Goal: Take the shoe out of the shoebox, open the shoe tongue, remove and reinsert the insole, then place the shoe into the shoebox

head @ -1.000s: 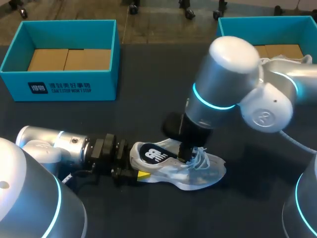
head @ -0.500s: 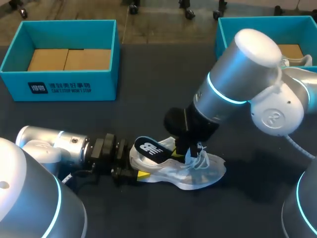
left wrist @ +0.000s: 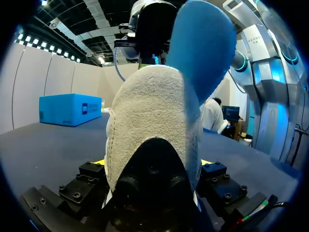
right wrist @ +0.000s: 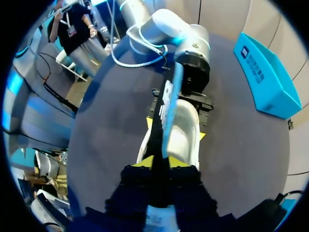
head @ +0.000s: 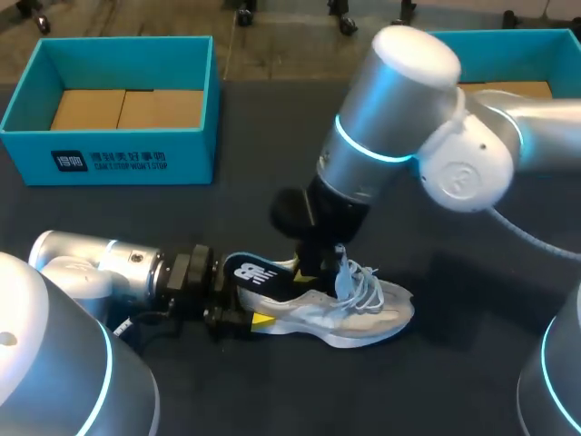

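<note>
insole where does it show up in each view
Head view: the insole slants out of the shoe, logo up.
Left wrist view: the insole shows its blue underside, rising above the heel.
Right wrist view: the insole is edge-on, in the right end effector.
Shared landmark: the shoe's white heel.

Shoe [head: 338, 313] on table [head: 272, 195], shoeboxes [head: 118, 156] behind

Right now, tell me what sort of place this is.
Probably a robot test bench: the left gripper holds a shoe, the right gripper its insole, on a dark table with two teal shoeboxes.
</note>
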`<state>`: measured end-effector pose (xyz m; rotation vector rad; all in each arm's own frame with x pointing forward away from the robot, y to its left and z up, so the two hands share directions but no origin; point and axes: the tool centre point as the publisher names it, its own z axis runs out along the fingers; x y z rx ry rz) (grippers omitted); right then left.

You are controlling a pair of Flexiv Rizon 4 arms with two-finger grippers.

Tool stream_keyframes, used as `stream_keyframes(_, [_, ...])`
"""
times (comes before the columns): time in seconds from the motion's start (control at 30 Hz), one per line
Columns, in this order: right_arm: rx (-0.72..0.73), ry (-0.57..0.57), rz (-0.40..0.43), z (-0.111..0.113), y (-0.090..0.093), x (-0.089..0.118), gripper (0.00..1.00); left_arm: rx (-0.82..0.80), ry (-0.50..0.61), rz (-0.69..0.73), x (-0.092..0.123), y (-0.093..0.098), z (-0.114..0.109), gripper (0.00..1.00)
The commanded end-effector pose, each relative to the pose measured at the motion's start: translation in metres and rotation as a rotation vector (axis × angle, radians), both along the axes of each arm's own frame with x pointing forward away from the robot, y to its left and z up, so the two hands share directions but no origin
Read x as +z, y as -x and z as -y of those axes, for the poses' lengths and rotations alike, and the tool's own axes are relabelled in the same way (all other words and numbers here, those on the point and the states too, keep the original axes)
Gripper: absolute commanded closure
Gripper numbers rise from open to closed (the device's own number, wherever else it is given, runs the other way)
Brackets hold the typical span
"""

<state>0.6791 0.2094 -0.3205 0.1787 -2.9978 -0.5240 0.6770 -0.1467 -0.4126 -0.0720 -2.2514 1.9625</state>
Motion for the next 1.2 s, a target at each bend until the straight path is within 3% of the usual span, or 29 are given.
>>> stream_keyframes(0.03, [-0.012,0.022,-0.016,0.002,-0.007,0.005,0.25,0.002,0.000,0.000,0.000,0.000,0.001,1.00])
stream_keyframes(0.3, [-0.032,0.008,-0.086,0.004,-0.015,0.012,0.51,0.002,0.000,0.000,0.000,0.000,0.001,1.00])
stream_keyframes(0.7, [-0.018,-0.066,-0.181,-0.011,-0.009,0.004,0.62,0.002,0.000,0.000,0.000,0.000,0.001,1.00])
stream_keyframes(0.8, [-0.017,-0.075,-0.205,-0.012,-0.010,0.002,0.75,0.002,0.000,0.000,0.000,0.000,0.001,1.00])
stream_keyframes(0.87, [-0.022,-0.077,-0.215,-0.011,-0.013,0.002,1.00,0.002,0.000,0.000,0.000,0.000,0.001,1.00])
stream_keyframes(1.2, [0.043,-0.166,-0.241,-0.015,-0.024,0.017,1.00,0.002,0.000,0.000,0.000,0.000,0.001,1.00])
